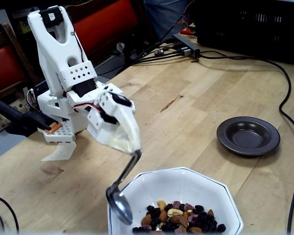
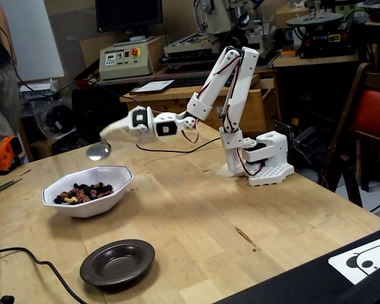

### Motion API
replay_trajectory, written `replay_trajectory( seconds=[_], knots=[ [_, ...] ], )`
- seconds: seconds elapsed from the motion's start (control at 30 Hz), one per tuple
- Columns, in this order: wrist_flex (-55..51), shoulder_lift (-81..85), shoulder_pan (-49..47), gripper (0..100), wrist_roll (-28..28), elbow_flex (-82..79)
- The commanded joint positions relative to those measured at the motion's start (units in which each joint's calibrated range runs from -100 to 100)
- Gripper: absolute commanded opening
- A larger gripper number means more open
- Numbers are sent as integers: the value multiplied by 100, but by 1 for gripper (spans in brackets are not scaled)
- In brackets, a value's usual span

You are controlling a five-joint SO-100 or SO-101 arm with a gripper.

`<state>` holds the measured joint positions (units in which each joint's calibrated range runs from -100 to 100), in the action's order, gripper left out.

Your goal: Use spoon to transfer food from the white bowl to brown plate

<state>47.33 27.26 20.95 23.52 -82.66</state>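
Hanging above the near edge of the white bowl (image 1: 186, 188), the spoon (image 1: 118, 203) is clamped by its handle in the gripper (image 1: 132, 149), its scoop raised clear of the food (image 1: 179, 218). From the other fixed view the spoon (image 2: 99, 150) sits in the air above the bowl (image 2: 88, 193), just past its far rim. The food (image 2: 82, 191) lies heaped in the bowl. The brown plate (image 1: 248, 135) rests apart on the wooden table (image 1: 196, 107), holding nothing.

Workshop: wood bench (image 2: 253, 209), control box w/ e-stop (image 2: 128, 58), machine tools (image 2: 209, 25) behind.
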Motion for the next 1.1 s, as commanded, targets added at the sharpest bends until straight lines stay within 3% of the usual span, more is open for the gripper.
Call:
replay_trajectory(
  seconds=[0.0,0.43,0.7,1.07],
  knots=[
    [152,-103,16,2,34,-265],
    [160,-463,-21,2,39,-353],
    [160,-1002,-554,2,39,496],
    [121,-1156,-591,3,39,1045]
  ],
)
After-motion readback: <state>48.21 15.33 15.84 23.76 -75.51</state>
